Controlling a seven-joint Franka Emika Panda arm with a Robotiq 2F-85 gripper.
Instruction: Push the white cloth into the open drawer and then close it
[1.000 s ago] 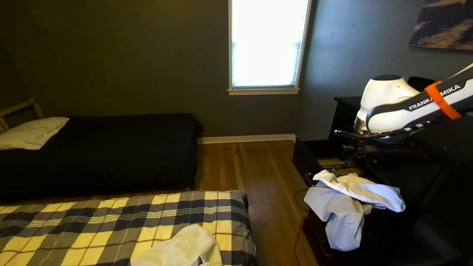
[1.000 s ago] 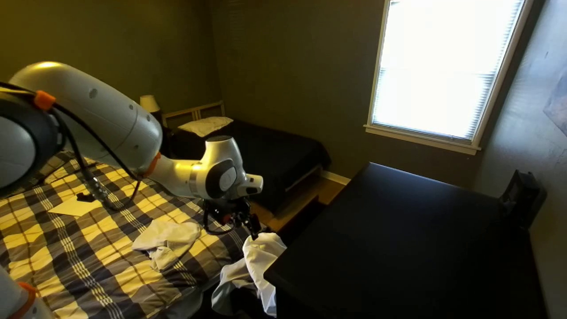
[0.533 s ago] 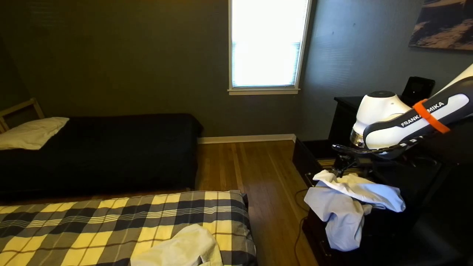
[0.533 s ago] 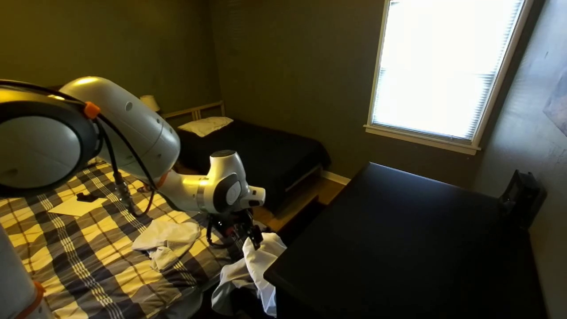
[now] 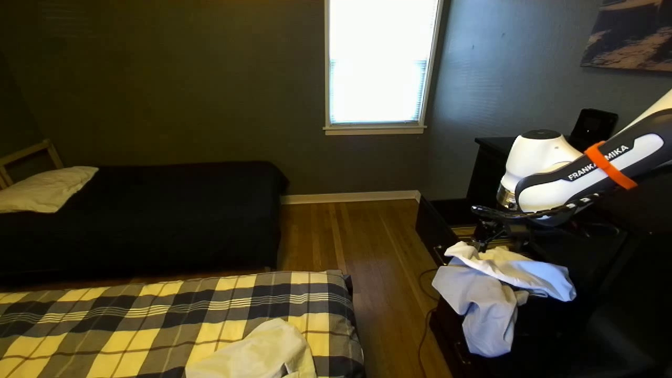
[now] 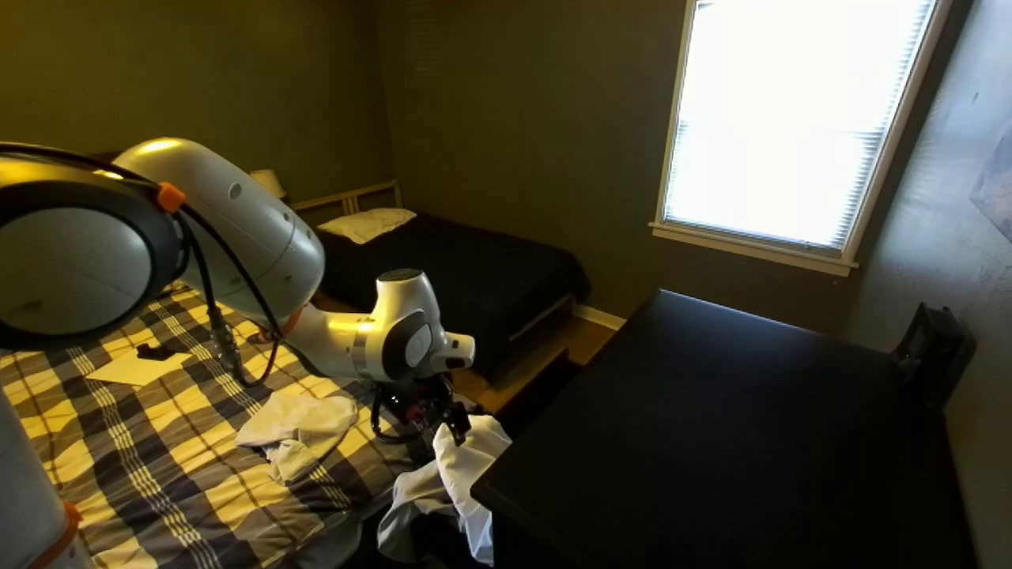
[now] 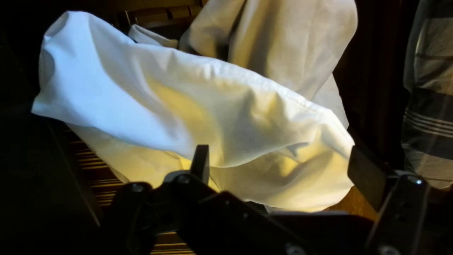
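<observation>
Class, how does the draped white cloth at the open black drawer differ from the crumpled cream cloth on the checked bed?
The white cloth hangs partly outside the open drawer; the cream cloth lies wholly on the checked bed. The white cloth has the open black gripper right at it; the cream cloth does not. Both are creased, unfolded.

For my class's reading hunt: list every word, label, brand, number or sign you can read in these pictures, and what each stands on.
"FRANK… MIKA": on the robot arm, in an exterior view; an orange band covers letters between.
Too small to read, if it is writing at all: a pale mark on the black box atop the dresser.
None readable on the white cloth or anywhere else.
</observation>
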